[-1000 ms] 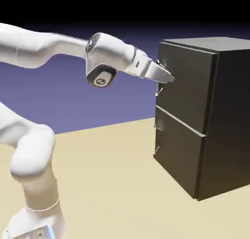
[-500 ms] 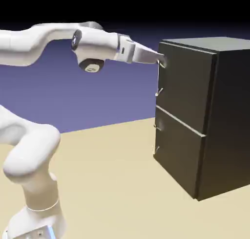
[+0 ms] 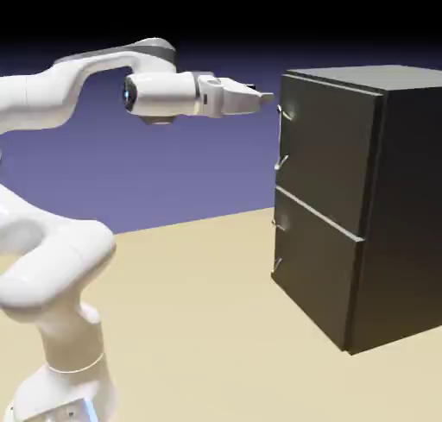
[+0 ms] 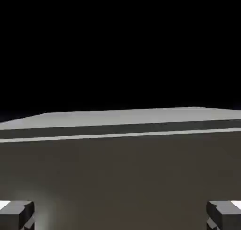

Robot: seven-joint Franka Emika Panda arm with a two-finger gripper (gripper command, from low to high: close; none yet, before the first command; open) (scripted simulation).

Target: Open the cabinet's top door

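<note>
With the top door of the cabinet still to be opened, the two-finger gripper is held spread and empty before that door's upper part, near its handle, presumably so the bar can be straddled.

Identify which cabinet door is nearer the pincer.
The top door, the taller panel above the pale dividing line; the pincer hovers at its height.

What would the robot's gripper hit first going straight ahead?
Probably the cabinet's dark grey flat top door, which fills the lower part of the hand view beyond the open two-finger gripper; whether it would catch the handle is unclear.
</note>
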